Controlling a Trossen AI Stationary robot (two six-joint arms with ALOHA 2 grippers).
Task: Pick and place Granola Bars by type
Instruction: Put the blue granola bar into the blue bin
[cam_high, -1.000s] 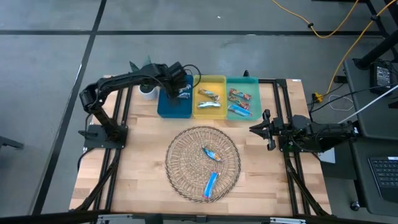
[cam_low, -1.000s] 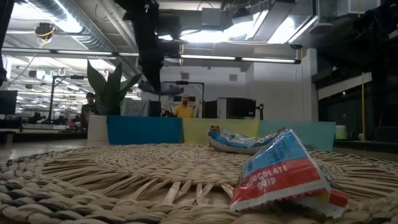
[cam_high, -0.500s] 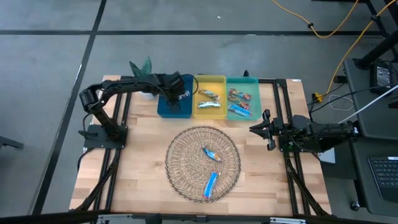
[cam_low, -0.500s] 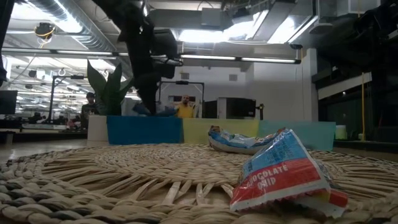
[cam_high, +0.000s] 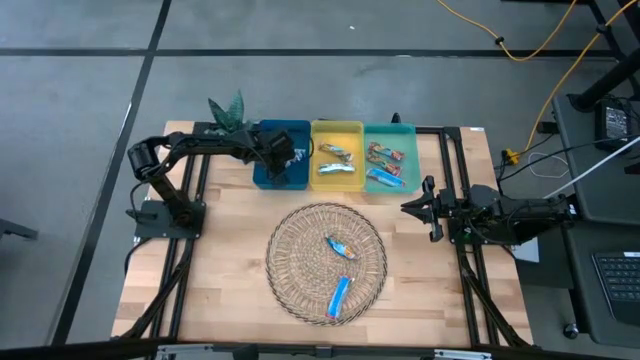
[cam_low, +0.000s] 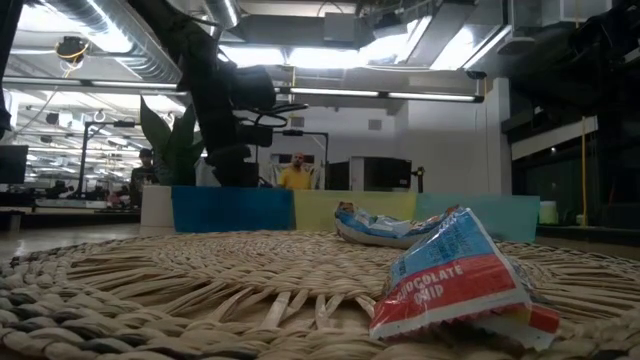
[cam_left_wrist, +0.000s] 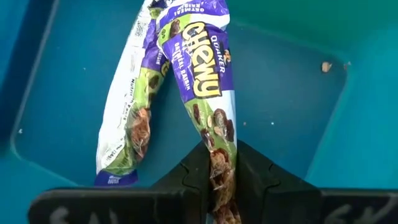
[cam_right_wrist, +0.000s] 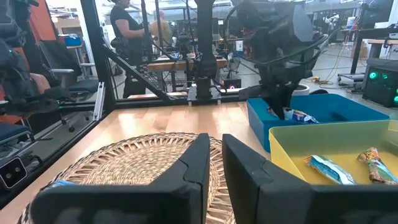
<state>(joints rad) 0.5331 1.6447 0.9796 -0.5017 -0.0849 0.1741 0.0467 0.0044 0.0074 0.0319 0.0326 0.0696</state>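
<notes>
My left gripper reaches down into the blue tray and is shut on a purple-wrapped granola bar. A second bar, showing its white and green side, lies beside it on the tray floor. A silvery-blue bar and a bright blue bar lie on the round wicker mat. The yellow tray holds two bars and the green tray holds three. My right gripper waits shut near the table's right edge, touching nothing. My left gripper pinches the purple bar by its near end between its two fingers, which run along the bar's length. It comes in from above, slanting down into the blue tray. The bar stretches away from the fingers over the tray floor, next to the other bar.
A small potted plant stands at the far left corner, just left of the blue tray. The three trays stand side by side along the far edge. The wicker mat takes up the table's middle. Bare wood shows to the left and right of the mat.
My left gripper has gone down into the blue tray and a little toward the table's left, still shut on the bar. The bar, held above the tray rim a second ago, is now down inside the tray.
</notes>
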